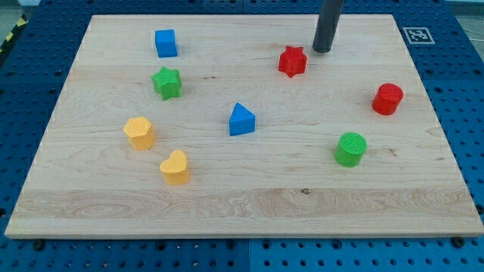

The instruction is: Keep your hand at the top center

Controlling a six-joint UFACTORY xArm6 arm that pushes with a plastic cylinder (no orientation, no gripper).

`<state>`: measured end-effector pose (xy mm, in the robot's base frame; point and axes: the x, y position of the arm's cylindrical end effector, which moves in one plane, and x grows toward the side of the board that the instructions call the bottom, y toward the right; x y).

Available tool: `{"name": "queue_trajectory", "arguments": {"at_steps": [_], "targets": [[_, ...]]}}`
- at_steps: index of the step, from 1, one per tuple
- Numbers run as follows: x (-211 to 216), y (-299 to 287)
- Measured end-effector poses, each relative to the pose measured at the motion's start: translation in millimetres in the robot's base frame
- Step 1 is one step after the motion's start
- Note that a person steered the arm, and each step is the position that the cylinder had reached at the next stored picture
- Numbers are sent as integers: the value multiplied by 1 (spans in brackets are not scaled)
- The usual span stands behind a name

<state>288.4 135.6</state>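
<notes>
My tip (pixel 322 51) rests on the wooden board (pixel 242 204) near the view's top, a little right of centre. The dark rod rises from it out of the top edge. The red star block (pixel 292 61) lies just left of and slightly below the tip, a small gap apart. The other blocks are farther off: a blue cube (pixel 165 43) at the top left, a green star (pixel 166 82) below it, a blue triangular block (pixel 241 120) near the middle.
A red cylinder (pixel 387 99) sits at the right, a green cylinder (pixel 350 149) lower right. An orange hexagonal block (pixel 139 132) and an orange heart-like block (pixel 175 167) lie at the lower left. A fiducial tag (pixel 415 35) marks the board's top right corner.
</notes>
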Motion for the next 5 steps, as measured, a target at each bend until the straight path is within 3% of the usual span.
{"name": "queue_trajectory", "arguments": {"at_steps": [5], "targets": [[-50, -81]]}}
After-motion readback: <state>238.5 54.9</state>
